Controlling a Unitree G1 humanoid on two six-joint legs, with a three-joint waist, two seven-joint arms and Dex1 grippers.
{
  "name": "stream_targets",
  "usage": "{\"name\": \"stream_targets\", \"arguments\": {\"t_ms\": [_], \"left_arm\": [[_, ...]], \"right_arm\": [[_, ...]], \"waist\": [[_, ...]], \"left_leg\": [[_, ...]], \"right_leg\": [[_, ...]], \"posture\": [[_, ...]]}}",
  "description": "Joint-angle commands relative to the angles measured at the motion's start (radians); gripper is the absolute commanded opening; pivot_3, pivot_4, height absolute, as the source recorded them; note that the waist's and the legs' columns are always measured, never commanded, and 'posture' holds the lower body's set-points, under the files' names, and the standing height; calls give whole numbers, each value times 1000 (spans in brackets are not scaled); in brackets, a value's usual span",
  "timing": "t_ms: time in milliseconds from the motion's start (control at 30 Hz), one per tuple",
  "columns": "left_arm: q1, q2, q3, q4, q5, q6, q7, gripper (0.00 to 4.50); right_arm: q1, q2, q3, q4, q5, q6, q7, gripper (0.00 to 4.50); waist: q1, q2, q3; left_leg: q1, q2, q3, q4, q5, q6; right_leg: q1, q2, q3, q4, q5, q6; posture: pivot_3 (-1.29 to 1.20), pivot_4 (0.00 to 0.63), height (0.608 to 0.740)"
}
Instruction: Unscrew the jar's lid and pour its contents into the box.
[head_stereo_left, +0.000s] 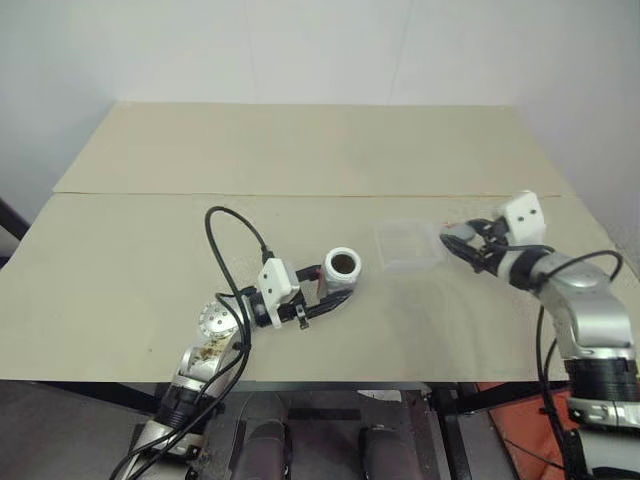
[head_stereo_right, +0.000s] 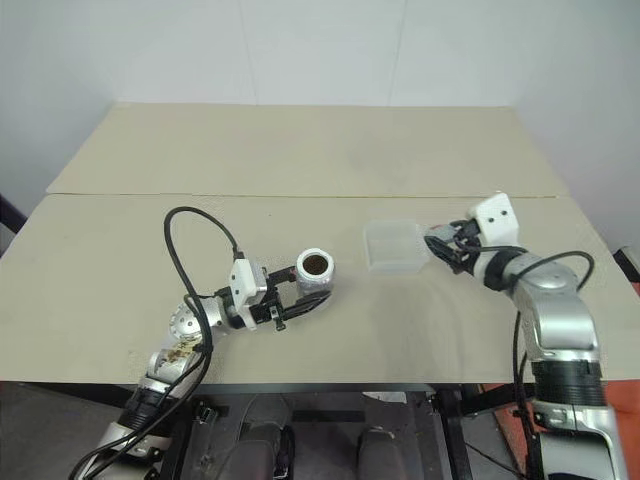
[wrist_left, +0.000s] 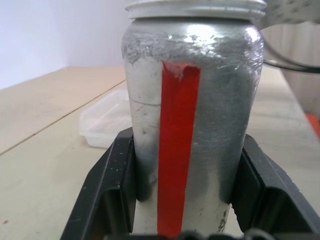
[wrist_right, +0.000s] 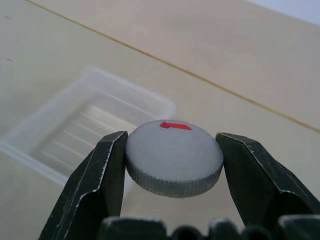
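Left gripper (head_stereo_left: 322, 303): clamped on the jar (head_stereo_left: 342, 272), fingers on opposite sides of the lower body; red strip faces the wrist camera.
Right gripper (wrist_right: 172, 165): clamped on the lid (wrist_right: 174, 156), fingers pinching its ribbed edge; held off to the right, just beside the box (head_stereo_left: 409, 244).
Jar position: above the table (head_stereo_left: 300, 150), mouth open and tipped toward the head camera; dark contents visible inside. Just left of the box.
Box position: flat on the table between the two grippers, nearer the right one. Looks empty.
Jar handling (judgement): rigid, smooth silvery wall, likely slippery; small, so probably light. The present low grip leaves the mouth clear for pouring.
Lid handling (judgement): stiff, light; ribbed rim is the place to hold it, flat top gives no purchase.
Box handling (judgement): thin clear plastic, light, easily nudged; pour from above without touching the rim.
Step (judgement): lid off; pour not yet done.
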Motion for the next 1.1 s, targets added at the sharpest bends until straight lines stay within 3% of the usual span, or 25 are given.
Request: {"name": "stream_targets", "arguments": {"t_ms": [33,267,433,467,867,1100], "left_arm": [[-59,-14,5,29,33,-19,36,2130],[-202,-43,2,196,148,-34,147,2130],[-243,-55,1,255,167,-71,152,2130],[-245,-56,1,260,168,-75,152,2130],[-331,-68,-11,366,257,-54,229,2130],[-582,-67,-61,724,421,-203,339,2130]], "right_arm": [[55,-31,-43,-78,-11,35,-36,2797],[163,-63,-27,-149,3,150,-18,2797],[181,-80,-20,-169,8,194,-5,4389],[184,-82,-19,-172,8,196,-2,4455],[184,-82,-75,-277,19,188,-19,4455],[208,-130,-80,-359,42,130,74,4455]], "waist": [[0,0,0],[1,0,0],[-2,0,0],[-2,0,0],[4,0,0],[13,-1,0]], "left_leg": [[0,0,0,0,0,0],[0,-1,0,0,0,0],[0,-1,0,0,0,0],[0,-1,0,0,0,0],[0,-1,0,0,0,0],[-1,-2,2,1,0,1]], "right_leg": [[0,0,0,0,0,0],[1,0,0,-1,0,0],[1,0,0,-1,0,1],[1,0,0,-1,0,1],[1,0,0,-1,0,1],[1,0,-1,-2,1,2]], "posture": [[0,150,740],[0,150,740],[0,150,740],[0,150,740],[0,150,740],[0,150,740]]}}
